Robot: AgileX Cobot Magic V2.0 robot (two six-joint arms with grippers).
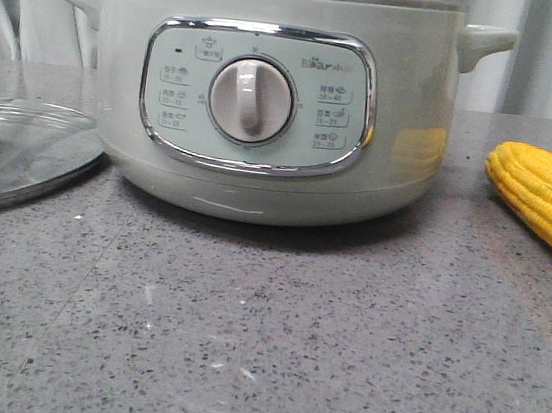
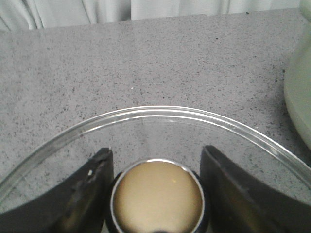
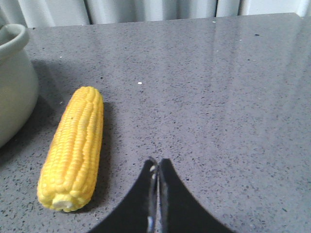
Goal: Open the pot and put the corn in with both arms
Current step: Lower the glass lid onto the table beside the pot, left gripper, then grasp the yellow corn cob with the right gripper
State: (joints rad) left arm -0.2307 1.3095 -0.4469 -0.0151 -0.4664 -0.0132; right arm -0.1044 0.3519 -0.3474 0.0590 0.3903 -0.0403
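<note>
Speckled grey table carries the pot near its back edge, lidless. Glass lid lies leftward, left claw wide around its knob. Corn lies rightward beside the closed, empty right claw.

You have the pot standing mid-table, its dial facing you. To its left the glass lid lies flat on the table, just beside the pot's base. Your left gripper sits over that lid, one finger on either side of the lid's knob. To the pot's right the corn lies on the table, apart from the pot. Your right gripper is near the corn, beside it and not touching.
</note>
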